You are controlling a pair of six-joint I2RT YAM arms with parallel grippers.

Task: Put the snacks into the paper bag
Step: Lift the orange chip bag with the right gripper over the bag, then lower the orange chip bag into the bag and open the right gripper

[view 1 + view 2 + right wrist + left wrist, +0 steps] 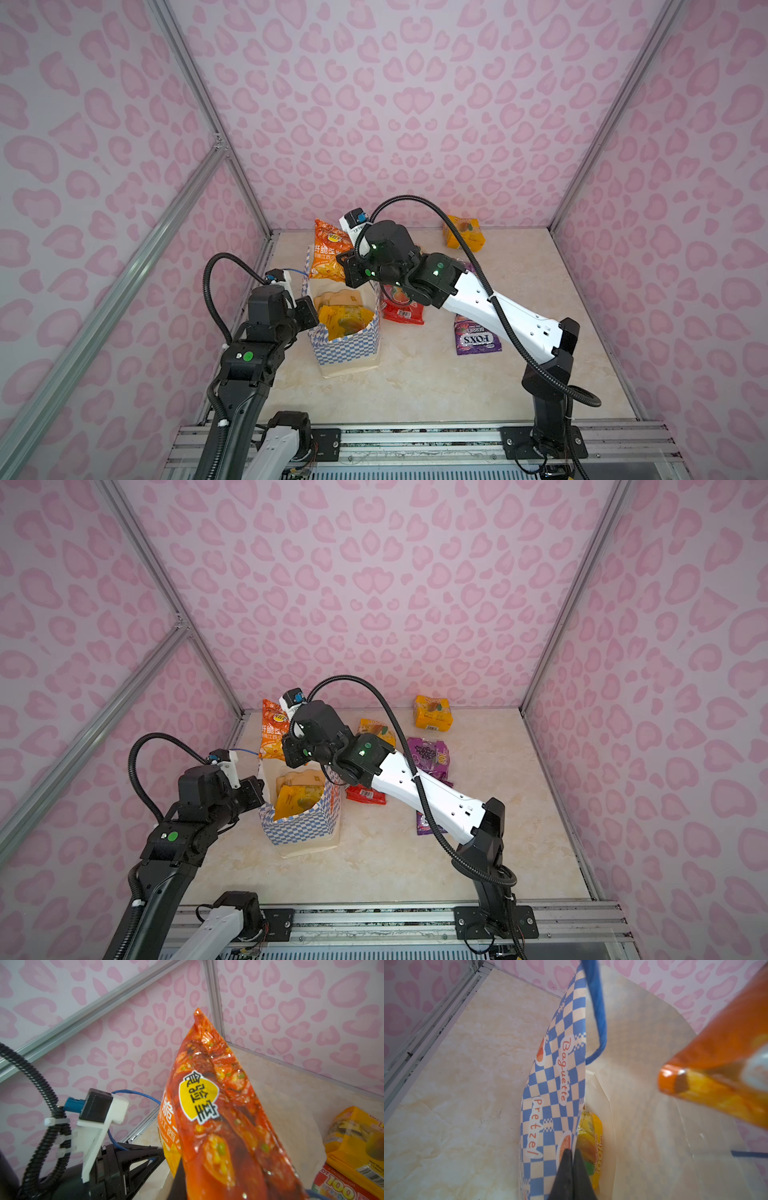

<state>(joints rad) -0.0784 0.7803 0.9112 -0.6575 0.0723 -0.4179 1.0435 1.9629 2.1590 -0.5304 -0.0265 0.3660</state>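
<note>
A tan kraft pouch [338, 298] and a yellow pouch [343, 322] are already seen inside the paper bag [349, 353], which stands on the worktop [415, 386] with its rim pinched between the closed left fingers [564, 1169]. The orange chips bag [330, 249] is held by the right fingers [348, 270] over the bag's mouth, not yet released. A red pouch [401, 309], two purple pouches [476, 338] and two yellow-orange pouches [432, 712] are left outside.

Pink-print walls [415, 104] and seemingly aluminium bars [149, 251] enclose a marbled table [415, 386].
</note>
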